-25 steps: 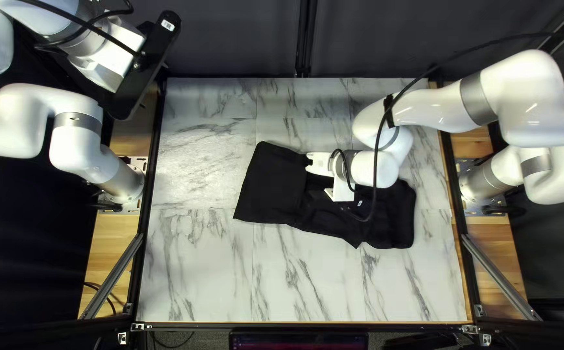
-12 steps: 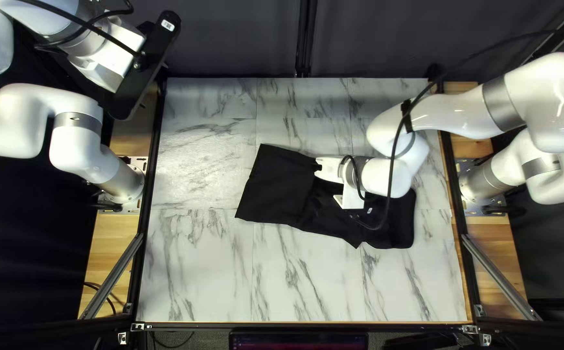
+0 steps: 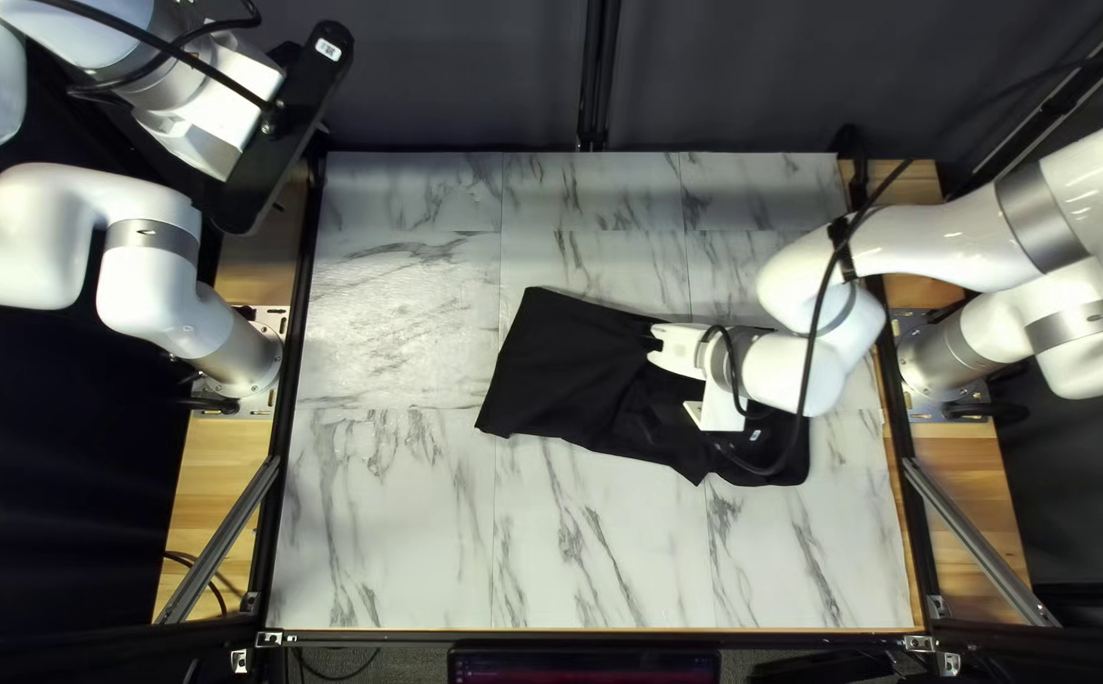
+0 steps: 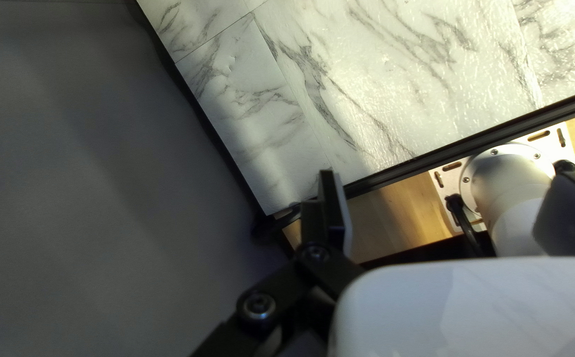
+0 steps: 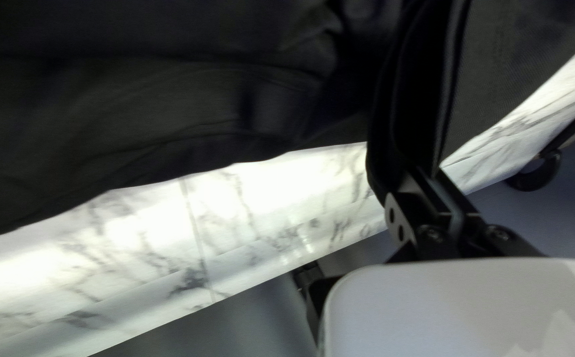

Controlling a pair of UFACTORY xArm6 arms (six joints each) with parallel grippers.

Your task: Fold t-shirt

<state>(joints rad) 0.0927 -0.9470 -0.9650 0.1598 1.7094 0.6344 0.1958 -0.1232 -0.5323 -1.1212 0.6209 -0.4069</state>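
The black t-shirt (image 3: pixel 564 367) lies folded and somewhat rumpled on the marble-patterned table, right of centre in the top left view. My right gripper (image 3: pixel 656 337) is at its far edge; in the right wrist view the right gripper (image 5: pixel 438 177) is shut on a raised fold of the black cloth (image 5: pixel 168 125), which rises from between its fingers. The right arm covers part of the shirt's right half. My left gripper (image 3: pixel 288 133) hangs high over the table's far left corner, away from the shirt. In the left wrist view the left gripper (image 4: pixel 446 177) stands open, holding nothing.
Bare marble table (image 3: pixel 387 519) surrounds the shirt. Black rails (image 3: pixel 288 380) run along the table's sides, with a dark curtain (image 3: pixel 463 76) behind the far edge. A cable loops from the right arm over the shirt.
My right gripper has moved right and slightly nearer with the cloth in it, drawing the shirt's left part rightward. The left arm has stayed still.
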